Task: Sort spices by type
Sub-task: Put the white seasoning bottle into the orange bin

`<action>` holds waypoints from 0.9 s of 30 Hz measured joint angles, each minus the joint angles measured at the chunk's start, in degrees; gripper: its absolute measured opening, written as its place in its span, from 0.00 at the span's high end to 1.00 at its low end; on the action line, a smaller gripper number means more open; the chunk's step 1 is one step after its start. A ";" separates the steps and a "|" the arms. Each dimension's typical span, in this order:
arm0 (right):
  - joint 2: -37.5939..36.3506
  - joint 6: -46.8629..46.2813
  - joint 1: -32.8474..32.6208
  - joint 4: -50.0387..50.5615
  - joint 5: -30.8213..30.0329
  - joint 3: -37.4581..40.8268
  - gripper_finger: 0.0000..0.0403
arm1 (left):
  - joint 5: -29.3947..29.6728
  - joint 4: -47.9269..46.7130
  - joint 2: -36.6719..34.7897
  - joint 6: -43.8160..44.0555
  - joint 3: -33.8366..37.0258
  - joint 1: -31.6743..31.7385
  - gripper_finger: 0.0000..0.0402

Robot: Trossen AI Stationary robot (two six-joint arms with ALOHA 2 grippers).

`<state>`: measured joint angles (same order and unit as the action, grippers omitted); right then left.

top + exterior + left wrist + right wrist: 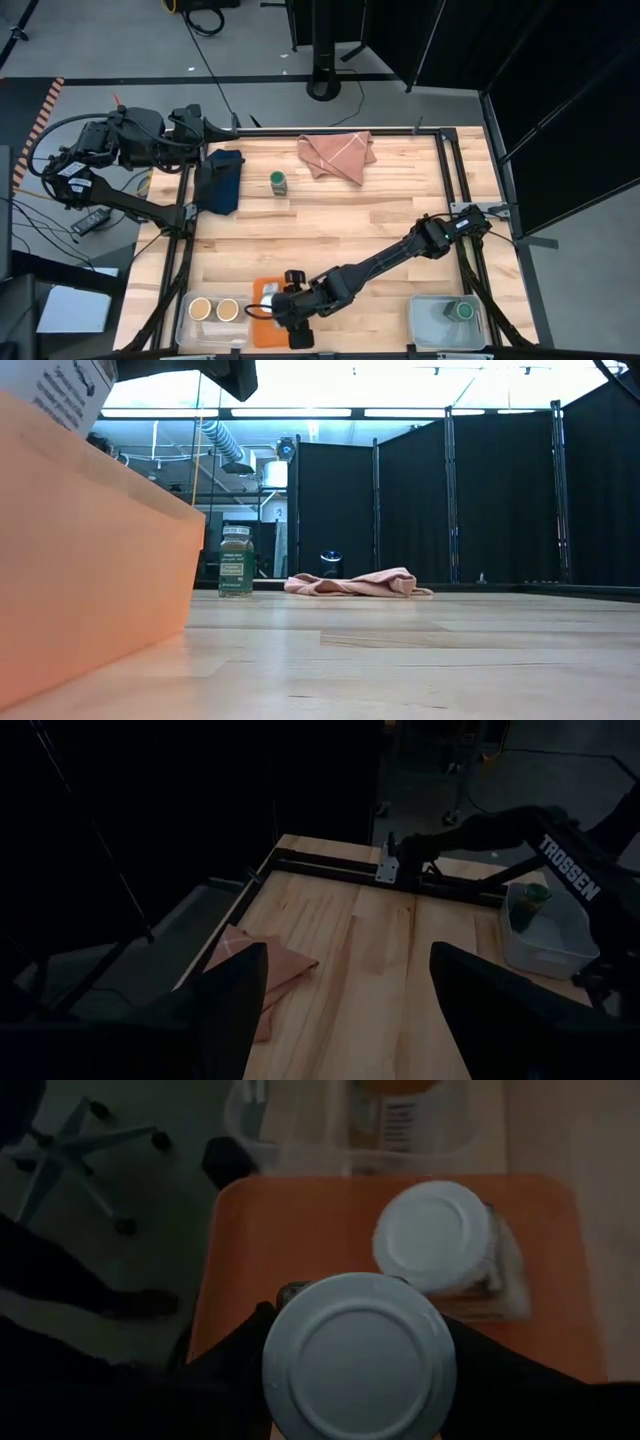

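Note:
My right gripper (pixel 360 1380) is shut on a white-lidded spice jar (pixel 360 1355) over the orange bin (pixel 260 1230) near the table's front edge. A second white-lidded jar (pixel 432 1235) stands upright on its base in that bin. Two tan-lidded jars (pixel 215 309) stand in the clear bin (pixel 190 325) to the left. One green-lidded jar (pixel 463 312) sits in the clear bin (pixel 425 330) at the front right. Another green-lidded jar (pixel 278 182) stands on the table at the back. My left gripper (pixel 345 1005) waits open above the far left corner, holding nothing. My right gripper holds the white-lidded jar between its two fingers (pixel 235 1365), one on each side just below the lid's rim (pixel 275 1370). The fingers slant down from the table's right. The jar is tilted, lid up, over the orange bin. The lid hides its base.
A pink folded cloth (pixel 337 155) lies at the back centre. A dark blue cloth (pixel 220 180) lies at the back left beside the table's frame. Bare wood stretches across the table's middle (pixel 330 225). The right arm (pixel 400 255) reaches diagonally across the front half.

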<state>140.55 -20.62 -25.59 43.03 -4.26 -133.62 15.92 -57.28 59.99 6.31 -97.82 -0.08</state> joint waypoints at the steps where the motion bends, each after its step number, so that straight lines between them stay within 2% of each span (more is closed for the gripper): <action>1: -0.06 -0.05 0.21 -0.02 -0.22 -0.02 0.50 | 0.00 0.02 0.00 0.00 0.00 0.00 0.29; 11: -0.09 -0.55 1.85 -1.45 -2.48 -0.61 0.50 | 0.00 0.15 0.00 0.46 0.00 0.02 0.29; 19: -0.88 -0.22 3.40 -4.55 -6.75 -1.42 0.50 | -0.01 0.17 0.59 1.33 0.02 0.00 0.29; 27: -0.88 -0.62 3.65 -3.41 -5.02 -1.40 0.50 | -0.02 0.01 1.36 1.33 0.04 0.01 0.29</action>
<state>139.68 -21.23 -21.94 39.61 -9.29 -135.02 15.90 -57.27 61.34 7.64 -97.78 -0.07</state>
